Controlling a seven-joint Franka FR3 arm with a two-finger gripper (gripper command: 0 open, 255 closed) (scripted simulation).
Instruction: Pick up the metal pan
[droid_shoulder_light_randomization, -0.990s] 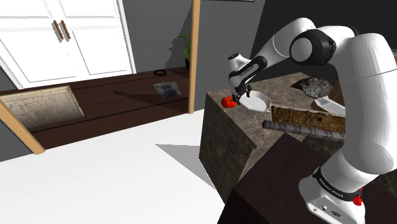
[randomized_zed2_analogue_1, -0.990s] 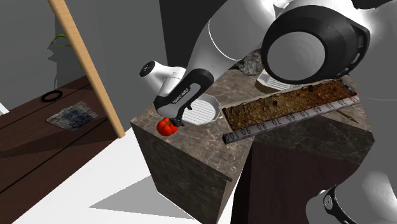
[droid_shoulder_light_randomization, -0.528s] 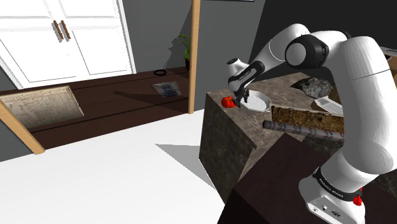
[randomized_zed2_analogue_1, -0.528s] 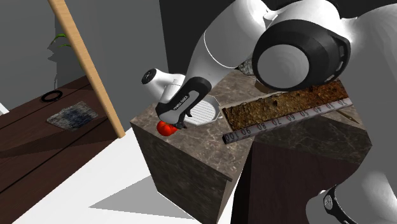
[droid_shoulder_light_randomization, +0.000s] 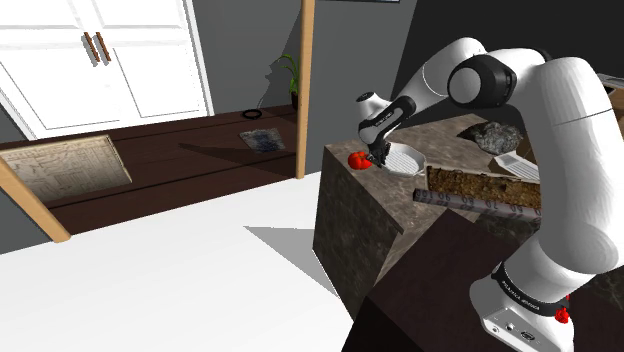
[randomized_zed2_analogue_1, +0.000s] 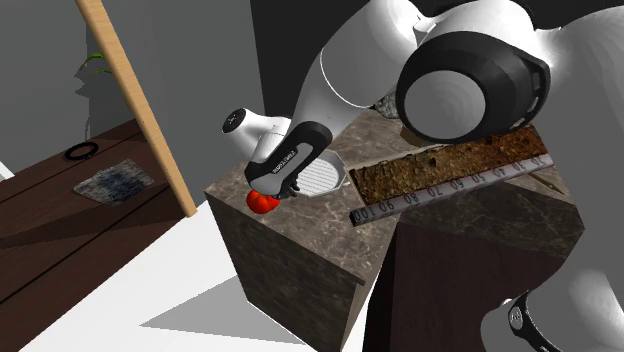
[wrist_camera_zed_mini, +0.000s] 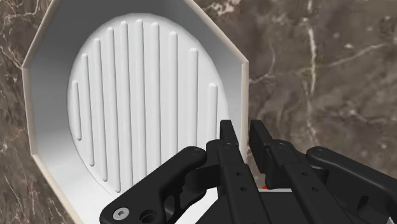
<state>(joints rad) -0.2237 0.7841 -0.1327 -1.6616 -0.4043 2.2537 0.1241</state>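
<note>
White and matte, with no metal sheen, one pan (wrist_camera_zed_mini: 140, 95) sits on the veined brown-grey stone top of one block-shaped counter (droid_shoulder_light_randomization: 355, 215), close to the block's corner. Its rim is straight-sided and faceted, its walls are low and slanted, and its round floor carries parallel raised ribs. One all-black gripper (wrist_camera_zed_mini: 245, 130) is at the rim. Its two fingers (wrist_camera_zed_mini: 229, 137) are drawn narrow, one inside the wall and one outside, pinching the wall between them.

In the shoulder view the gripper (droid_shoulder_light_randomization: 378, 160) meets the pan (droid_shoulder_light_randomization: 405, 160) at the pan's nine o'clock edge. One glossy red ball (droid_shoulder_light_randomization: 357, 159) lies just beyond it, also at nine o'clock. One lumpy grey rock (droid_shoulder_light_randomization: 497, 137) rests between two and three o'clock, well apart from the pan. One long, crumbly brown slab (droid_shoulder_light_randomization: 480, 185) lies at four o'clock.

In the second exterior view the red ball (randomized_zed2_analogue_1: 262, 200) is at the pan's (randomized_zed2_analogue_1: 322, 175) eight o'clock, under the gripper (randomized_zed2_analogue_1: 292, 190). One flat strip printed with numerals (randomized_zed2_analogue_1: 450, 185) runs along the slab's (randomized_zed2_analogue_1: 440, 165) near side. Two plain wooden posts (droid_shoulder_light_randomization: 306, 80) stand on the floor.
</note>
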